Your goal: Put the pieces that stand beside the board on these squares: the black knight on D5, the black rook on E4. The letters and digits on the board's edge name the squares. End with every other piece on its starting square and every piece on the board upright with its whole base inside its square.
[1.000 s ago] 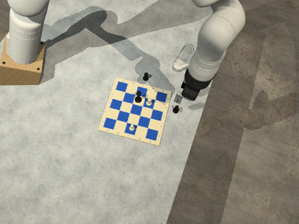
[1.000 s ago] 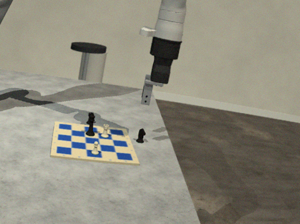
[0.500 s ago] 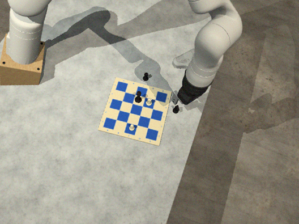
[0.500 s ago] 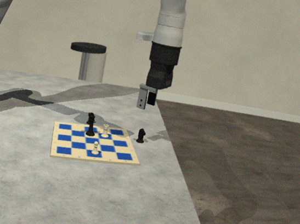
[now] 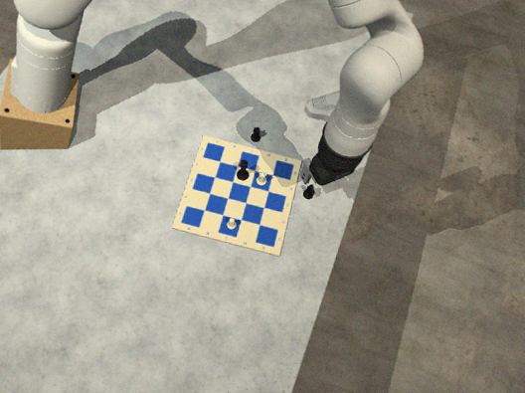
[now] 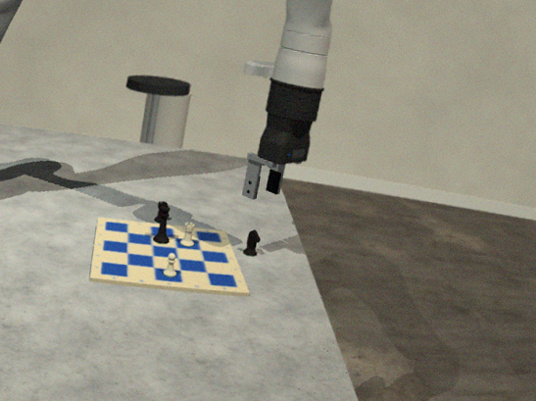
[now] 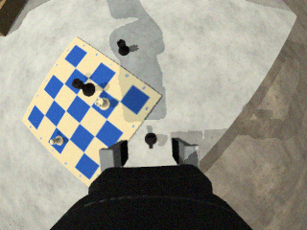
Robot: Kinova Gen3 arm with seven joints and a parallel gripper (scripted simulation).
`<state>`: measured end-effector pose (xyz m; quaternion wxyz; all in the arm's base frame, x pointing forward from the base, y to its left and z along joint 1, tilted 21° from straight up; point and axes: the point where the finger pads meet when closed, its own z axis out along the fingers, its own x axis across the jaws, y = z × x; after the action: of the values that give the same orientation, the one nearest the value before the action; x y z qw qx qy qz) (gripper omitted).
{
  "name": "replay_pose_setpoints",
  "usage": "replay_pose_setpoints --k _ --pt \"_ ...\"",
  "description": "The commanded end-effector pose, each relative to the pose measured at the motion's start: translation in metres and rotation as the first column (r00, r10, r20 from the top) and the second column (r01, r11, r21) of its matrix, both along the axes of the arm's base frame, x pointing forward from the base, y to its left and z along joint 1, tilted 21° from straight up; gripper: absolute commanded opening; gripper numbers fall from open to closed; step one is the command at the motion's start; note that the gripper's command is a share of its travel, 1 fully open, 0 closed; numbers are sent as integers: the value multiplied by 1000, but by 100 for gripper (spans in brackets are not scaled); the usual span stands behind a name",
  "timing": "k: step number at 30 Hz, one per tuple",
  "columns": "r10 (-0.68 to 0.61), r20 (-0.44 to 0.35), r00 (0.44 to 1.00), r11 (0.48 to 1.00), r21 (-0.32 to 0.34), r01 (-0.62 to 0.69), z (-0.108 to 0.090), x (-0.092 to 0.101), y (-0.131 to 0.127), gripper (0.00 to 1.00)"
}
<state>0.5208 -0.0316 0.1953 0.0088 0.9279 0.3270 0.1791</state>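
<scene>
The blue and cream board (image 5: pixel 237 194) lies on the grey mat. The black knight (image 5: pixel 309 191) stands upright on the mat just off the board's right edge; it also shows in the exterior view (image 6: pixel 251 243) and in the wrist view (image 7: pixel 150 140). The black rook (image 5: pixel 256 134) stands on the mat beyond the board's far edge, and shows in the wrist view (image 7: pixel 123 46). My gripper (image 6: pixel 260 187) is open and empty, pointing down, well above the knight. In the wrist view the knight shows between the two fingers.
On the board stand a tall black piece (image 5: pixel 243 170), a white piece (image 5: pixel 260 178) beside it and a white pawn (image 5: pixel 231 223) near the front edge. The arm's wooden base block (image 5: pixel 36 116) is at the left. The mat's edge runs just right of the knight.
</scene>
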Motion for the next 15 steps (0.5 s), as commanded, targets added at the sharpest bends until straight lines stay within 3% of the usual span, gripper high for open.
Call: replay_pose_setpoints --k 1,3,4,15 --pt "-3 1 1000 1000 1 3 0 0 0 100" --pt "-3 1 1000 1000 1 3 0 0 0 100" --pt "-3 1 1000 1000 1 3 0 0 0 73" --pt "-3 1 1000 1000 1 3 0 0 0 73"
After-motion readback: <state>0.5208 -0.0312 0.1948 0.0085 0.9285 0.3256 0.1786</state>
